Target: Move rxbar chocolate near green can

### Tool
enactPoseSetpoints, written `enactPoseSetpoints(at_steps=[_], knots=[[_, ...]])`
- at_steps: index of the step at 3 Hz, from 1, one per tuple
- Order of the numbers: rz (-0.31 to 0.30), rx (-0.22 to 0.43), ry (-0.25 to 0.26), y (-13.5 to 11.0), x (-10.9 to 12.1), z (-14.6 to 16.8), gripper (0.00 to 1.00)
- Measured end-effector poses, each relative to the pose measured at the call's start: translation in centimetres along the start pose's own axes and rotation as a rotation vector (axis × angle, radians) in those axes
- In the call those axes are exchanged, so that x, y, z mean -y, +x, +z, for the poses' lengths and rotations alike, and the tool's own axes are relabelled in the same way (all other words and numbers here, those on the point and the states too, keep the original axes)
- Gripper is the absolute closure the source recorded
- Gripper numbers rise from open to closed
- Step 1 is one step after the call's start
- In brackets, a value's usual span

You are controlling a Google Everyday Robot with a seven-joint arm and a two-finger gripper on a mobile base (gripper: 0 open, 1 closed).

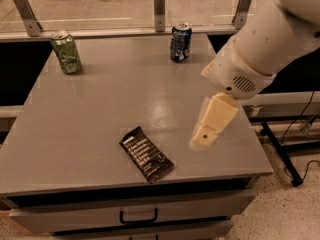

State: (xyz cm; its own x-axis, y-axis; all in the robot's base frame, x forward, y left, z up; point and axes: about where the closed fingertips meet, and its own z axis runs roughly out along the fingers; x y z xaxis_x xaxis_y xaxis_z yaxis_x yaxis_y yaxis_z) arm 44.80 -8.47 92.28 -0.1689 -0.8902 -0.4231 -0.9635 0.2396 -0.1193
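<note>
Since the bar (146,154) lies by the near edge of the table (100,114), well apart from the green can (66,52) far left, the gripper (204,136) hovers right of it; spread or pressed together, I cannot tell.

A grey table (85,119) carried the green can (66,52) upper left, a dark-blue can (180,42) top centre, the rxbar chocolate (146,154) lower centre; the gripper (204,134) hung above its right side.
</note>
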Motion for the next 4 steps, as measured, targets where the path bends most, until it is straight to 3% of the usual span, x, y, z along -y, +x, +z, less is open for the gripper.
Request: enactPoseSetpoints(at_steps=[2,4], knots=[[0.065,0.132,-0.005,-5.0,-4.0,6.1,0.00],[0.158,0.182,-0.005,-7.6,-5.7,10.6,0.00]])
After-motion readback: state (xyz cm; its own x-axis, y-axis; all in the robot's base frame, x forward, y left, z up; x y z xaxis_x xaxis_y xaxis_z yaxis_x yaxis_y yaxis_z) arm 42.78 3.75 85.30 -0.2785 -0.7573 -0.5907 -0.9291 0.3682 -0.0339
